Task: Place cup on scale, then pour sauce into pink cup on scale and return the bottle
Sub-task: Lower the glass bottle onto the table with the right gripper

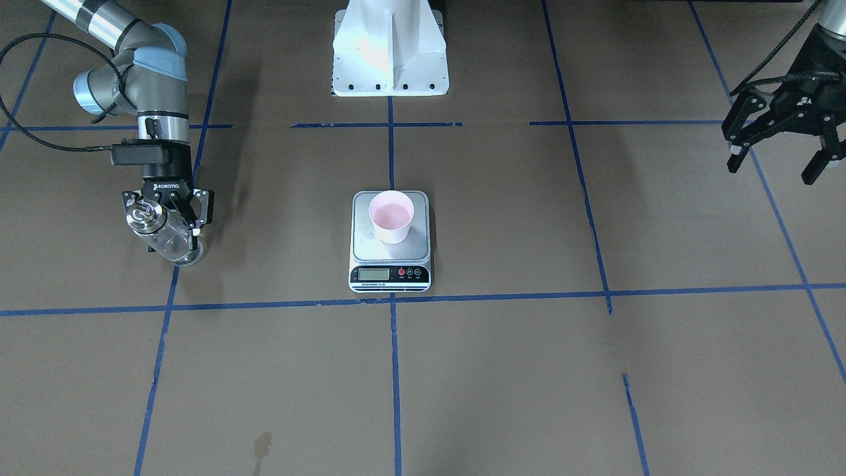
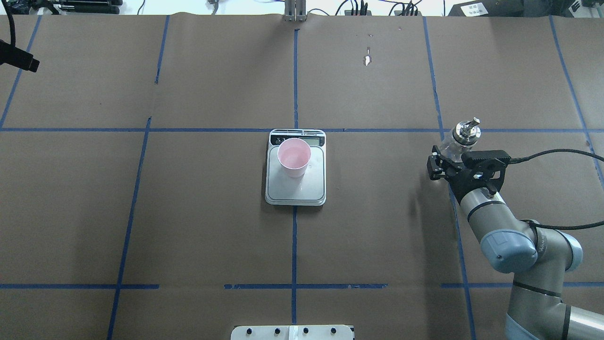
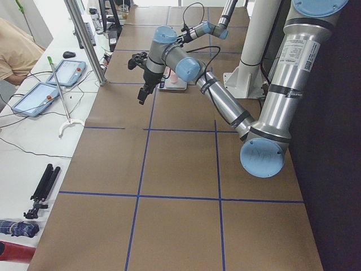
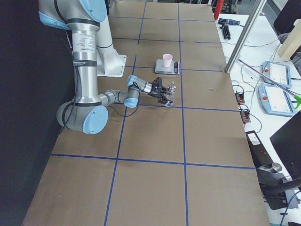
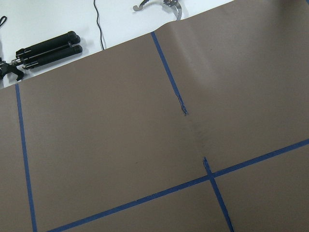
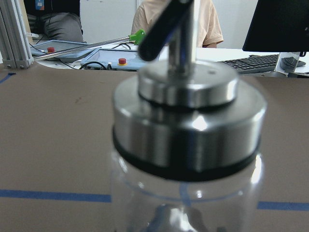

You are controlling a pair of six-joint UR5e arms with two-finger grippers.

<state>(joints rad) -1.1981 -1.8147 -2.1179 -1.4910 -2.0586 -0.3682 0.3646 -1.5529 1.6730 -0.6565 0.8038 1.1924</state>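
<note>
The pale pink cup [image 1: 391, 217] stands upright on the back half of the silver-grey scale [image 1: 369, 248], at the table's middle. Far off toward the robot's right side, my right gripper [image 1: 165, 228] is shut on the clear glass bottle [image 1: 173, 243], fingers on either side of its body. The bottle is upright, its metal spout cap [image 2: 465, 131] on top and its base low over the table. In the right wrist view the bottle [image 6: 188, 145] fills the frame. The sauce is not discernible. My left gripper [image 1: 774, 165] hangs open and empty, far to the robot's left.
The robot's white base [image 1: 390, 53] stands behind the scale. Blue tape lines [image 1: 393, 370] cross the brown table cover. Beyond the far edge lie a black tripod [image 5: 46, 48], cables and teach pendants [image 3: 34, 99]; a seated person [image 6: 212, 24] is there too.
</note>
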